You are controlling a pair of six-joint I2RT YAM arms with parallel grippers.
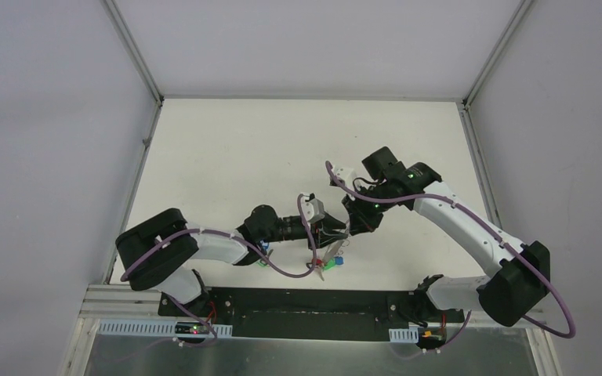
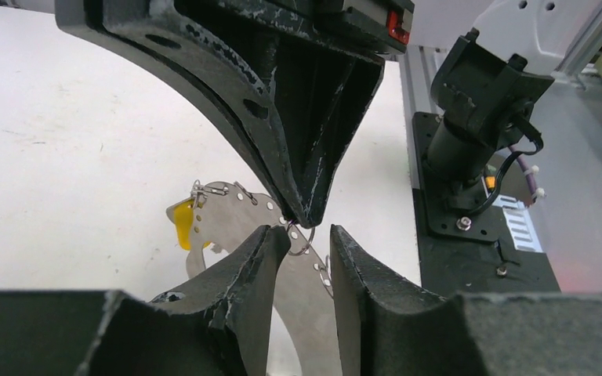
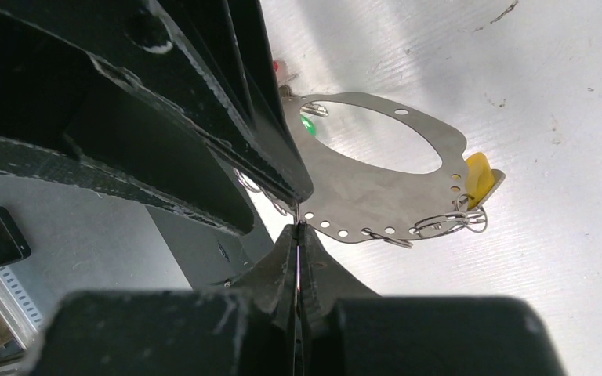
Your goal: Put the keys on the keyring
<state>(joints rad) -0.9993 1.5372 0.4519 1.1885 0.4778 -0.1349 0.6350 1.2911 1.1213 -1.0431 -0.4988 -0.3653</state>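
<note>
Keyring (image 3: 376,200): flat perforated metal plate, yellow tag (image 3: 476,176). Your right jaws pinch its rim; left jaws half-open astride it.

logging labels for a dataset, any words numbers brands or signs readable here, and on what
No text can be read in any view.
The yellow tag and the keyring look blank.
The white slotted strip shows only slots; any print is too small to tell.
</note>
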